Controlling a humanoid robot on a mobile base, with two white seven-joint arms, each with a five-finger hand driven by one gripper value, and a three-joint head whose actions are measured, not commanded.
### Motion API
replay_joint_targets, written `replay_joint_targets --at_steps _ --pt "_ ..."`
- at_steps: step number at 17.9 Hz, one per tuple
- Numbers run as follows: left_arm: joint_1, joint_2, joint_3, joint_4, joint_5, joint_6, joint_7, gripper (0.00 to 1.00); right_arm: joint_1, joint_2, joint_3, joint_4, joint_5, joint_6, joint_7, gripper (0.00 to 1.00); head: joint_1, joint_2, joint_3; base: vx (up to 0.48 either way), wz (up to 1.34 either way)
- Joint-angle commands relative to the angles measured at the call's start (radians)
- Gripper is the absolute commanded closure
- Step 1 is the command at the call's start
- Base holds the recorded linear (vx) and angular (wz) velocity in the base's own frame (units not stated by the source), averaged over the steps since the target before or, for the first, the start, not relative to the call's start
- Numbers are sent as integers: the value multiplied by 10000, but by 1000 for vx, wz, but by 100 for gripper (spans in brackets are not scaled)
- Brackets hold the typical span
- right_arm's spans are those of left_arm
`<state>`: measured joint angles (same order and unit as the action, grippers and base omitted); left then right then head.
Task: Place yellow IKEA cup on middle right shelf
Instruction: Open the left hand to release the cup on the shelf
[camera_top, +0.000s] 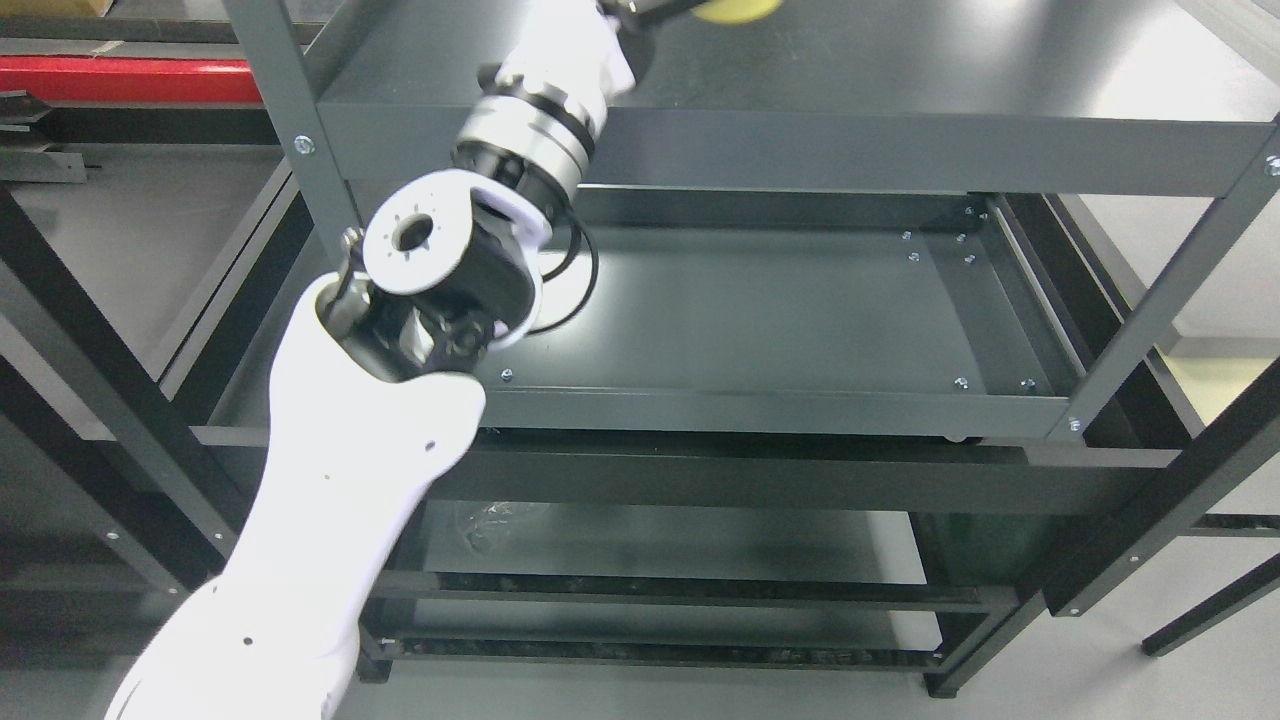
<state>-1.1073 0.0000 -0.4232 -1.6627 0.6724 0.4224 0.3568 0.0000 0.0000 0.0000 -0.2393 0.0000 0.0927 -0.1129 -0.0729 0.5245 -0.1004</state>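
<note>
The upper shelf (900, 70) at the top of the frame is a bare dark surface to the right of the yellow cup (738, 8), which sits at the very top edge; only a sliver of it shows. The left arm (400, 330) crosses diagonally from the lower left to the top centre, filling the left part of the opening. Its hand is cut off by the top edge. The left post (290, 110) stands just beside the arm's wrist. Below the upper shelf's front rail (900, 150), the middle shelf (780, 310) lies open across the centre and right. The right post (1170, 300) slants along its right side. The front lip (770, 410) bounds it below. A loop of black cable (580, 290) hangs at the shelf's left end.
</note>
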Motion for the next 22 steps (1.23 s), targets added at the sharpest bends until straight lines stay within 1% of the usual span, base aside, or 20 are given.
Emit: replay_joint_targets --at_steps 1,6,7,9,11,12,13,15,18,19,22 --pt "-1306 175 1073 2727 837 807 205 100 138 -175 169 0 -245 8 -37 1 0 0 0 0 0" --pt "-1245 175 306 3664 762 808 159 97 138 -175 169 0 -245 8 -37 1 0 0 0 0 0" --pt "-1215 175 199 3726 731 808 144 93 138 -175 169 0 -245 8 -37 1 0 0 0 0 0" --pt "-1138 175 -46 3727 670 823 52 78 138 -175 169 0 -245 8 -37 0 0 0 0 0 0" --pt "-1138 175 -216 3711 563 1006 -207 57 138 -175 169 0 -245 8 -37 1 0 0 0 0 0" --pt "-1153 175 -292 3681 425 1250 -437 44 138 -175 169 0 -245 8 -37 1 0 0 0 0 0" --pt "-1153 175 -308 3650 333 1374 -621 33 138 -175 169 0 -245 8 -37 1 0 0 0 0 0" --pt "-1153 175 -324 3635 149 1421 -959 18 138 -175 169 0 -245 8 -37 1 0 0 0 0 0" --pt "-1153 175 -293 3574 -97 1422 -1206 4 138 -175 169 0 -245 8 -37 1 0 0 0 -8 -1" --pt "-1153 175 -263 3528 -173 1422 -1221 2 138 -175 169 0 -245 8 -37 0 0 0 0 0 0" --pt "-1183 175 104 3146 -419 1406 -1221 1 138 -175 169 0 -245 8 -37 1 0 0 0 0 0"
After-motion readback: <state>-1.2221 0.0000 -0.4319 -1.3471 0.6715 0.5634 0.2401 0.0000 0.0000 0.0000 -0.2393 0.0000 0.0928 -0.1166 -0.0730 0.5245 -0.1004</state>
